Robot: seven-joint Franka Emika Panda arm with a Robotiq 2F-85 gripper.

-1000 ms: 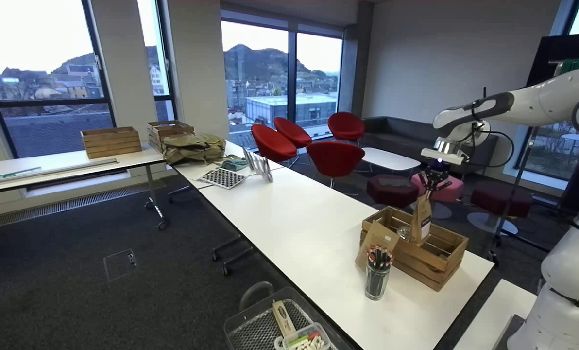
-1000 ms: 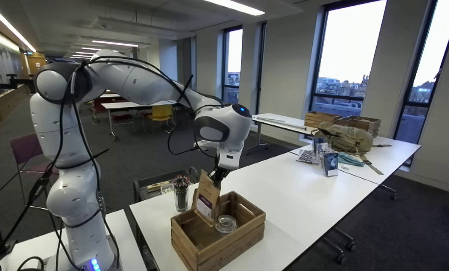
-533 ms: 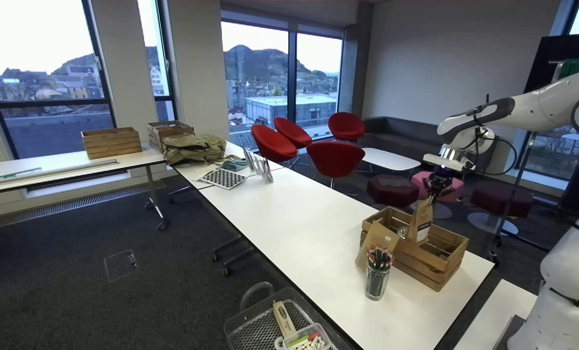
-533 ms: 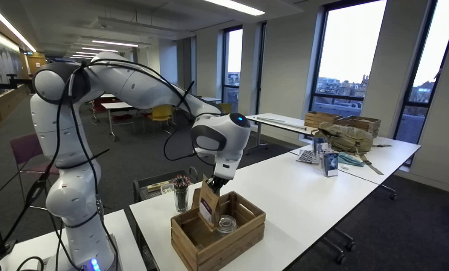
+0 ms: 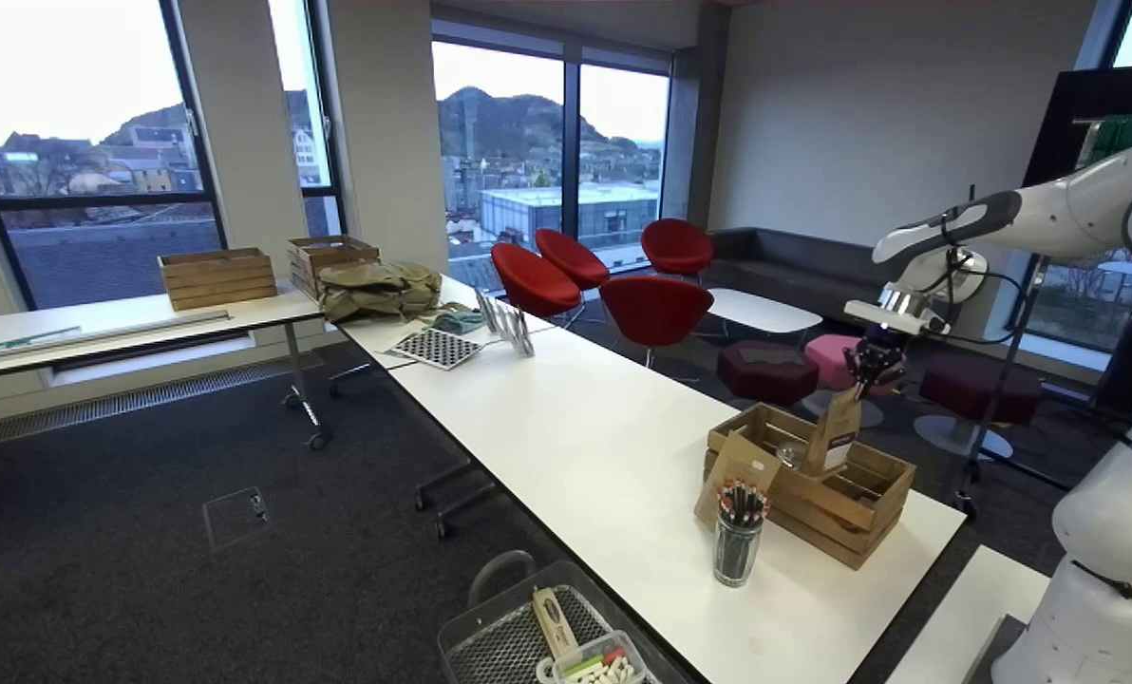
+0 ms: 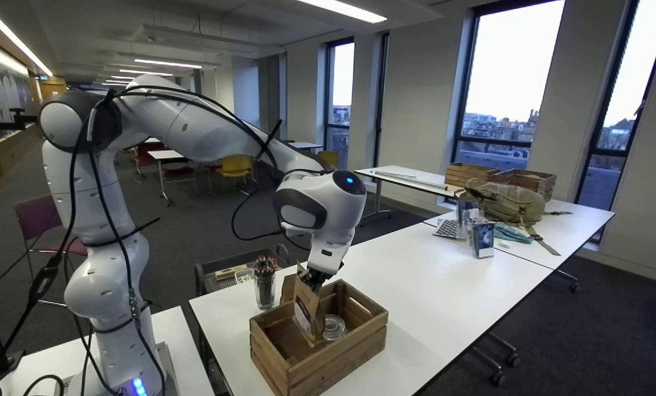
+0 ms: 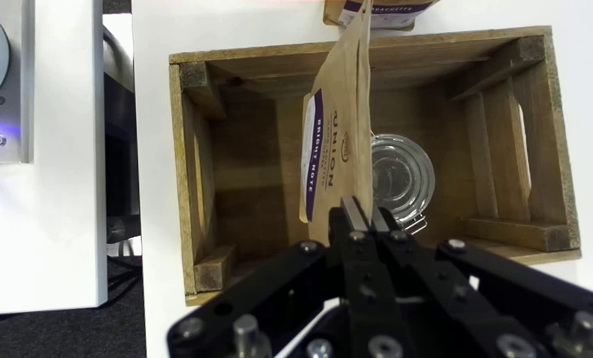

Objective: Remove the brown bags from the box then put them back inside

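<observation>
The Union coffee bag [image 7: 339, 154], brown paper with a white-and-purple label reading "Bright Note", is gripped near its top edge by the end effector [image 7: 368, 216], whose fingers are closed together with the paper pinched between their tips. The bag's lower part sits down inside the slatted wooden crate [image 6: 336, 363], and its body is tilted rather than upright in both exterior views; whether its base touches the crate's floor cannot be told. Just beside it in the crate, on the side away from the label, is a clip-top glass jar [image 7: 403, 174], partly hidden by the bag in the wrist view. A second brown coffee bag [image 5: 739, 470] stands tilted on the white desk [image 5: 566, 418] outside the crate, close to its long wall; contact with the wood cannot be made out. Near that bag, a glass tumbler [image 5: 732, 562] holds a bunch of dark pencils [image 5: 743, 502] with red ends. Well apart, on the farther stretch of desk in both exterior views, lie a khaki rucksack [image 6: 504, 204], a teal cloth [image 6: 512, 232] and a black-and-white checkerboard [image 5: 436, 349], with two further wooden crates [image 5: 219, 278] close to the rucksack. In an exterior view, a mesh-bottomed trolley [image 5: 490, 655] stands just beside the desk's edge.
</observation>
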